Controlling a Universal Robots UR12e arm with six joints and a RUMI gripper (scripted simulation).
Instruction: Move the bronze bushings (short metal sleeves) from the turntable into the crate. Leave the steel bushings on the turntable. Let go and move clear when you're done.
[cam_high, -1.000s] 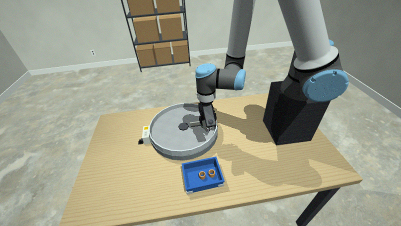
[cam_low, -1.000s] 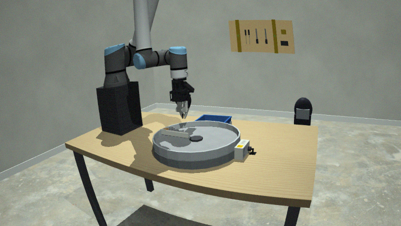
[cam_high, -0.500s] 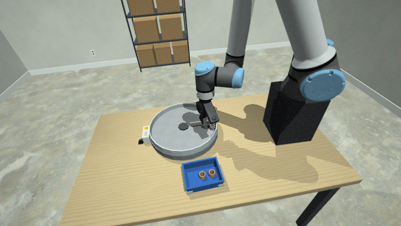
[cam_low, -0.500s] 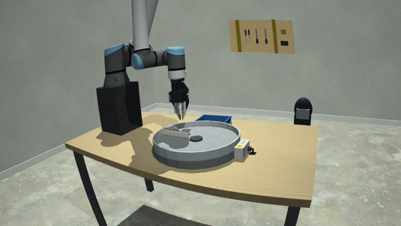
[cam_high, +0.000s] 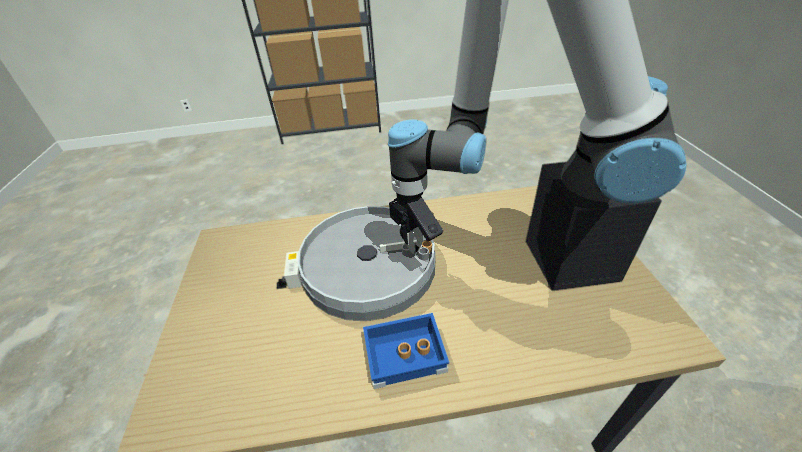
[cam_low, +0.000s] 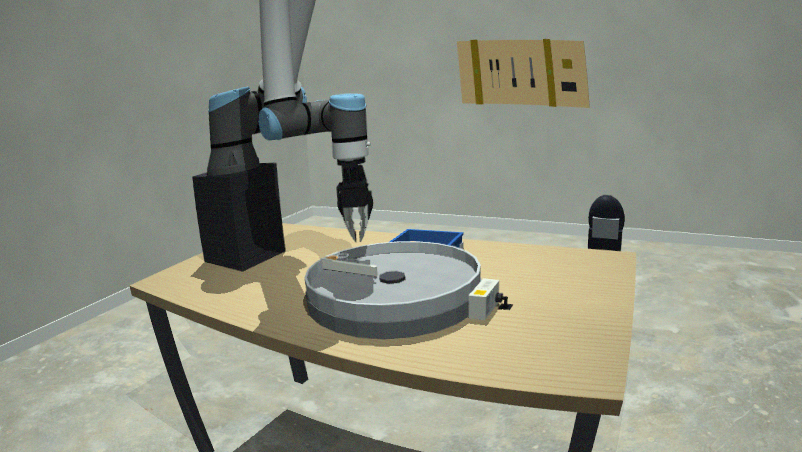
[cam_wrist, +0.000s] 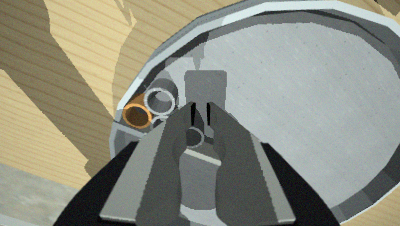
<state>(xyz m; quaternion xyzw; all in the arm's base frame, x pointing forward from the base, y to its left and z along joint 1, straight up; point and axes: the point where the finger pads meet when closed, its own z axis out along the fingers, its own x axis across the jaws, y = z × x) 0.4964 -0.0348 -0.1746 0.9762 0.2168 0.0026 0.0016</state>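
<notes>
A blue rectangular crate (cam_high: 368, 359) (cam_low: 431, 236) is holding two short bronze bushings (cam_high: 423, 352), standing upright toward its right. The round gray turntable (cam_high: 336, 275) (cam_low: 393, 311) (cam_wrist: 300, 125) is carrying another upright bronze bushing (cam_high: 427, 244) (cam_low: 332, 257) (cam_wrist: 134, 101) at its right rim, beside steel bushings (cam_wrist: 162, 85). The black gripper (cam_high: 410, 253) (cam_low: 359, 240) (cam_wrist: 201, 104) is hovering nearly closed, pinching nothing.

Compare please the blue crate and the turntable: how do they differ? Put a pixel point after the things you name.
The crate (cam_high: 405, 377) (cam_low: 432, 231) is blue and rectangular; the turntable (cam_high: 359, 306) (cam_low: 393, 310) is grey and round. The turntable is wider than the crate. The crate holds only bronze bushings; the turntable carries bronze and steel ones. Both have raised walls.
</notes>
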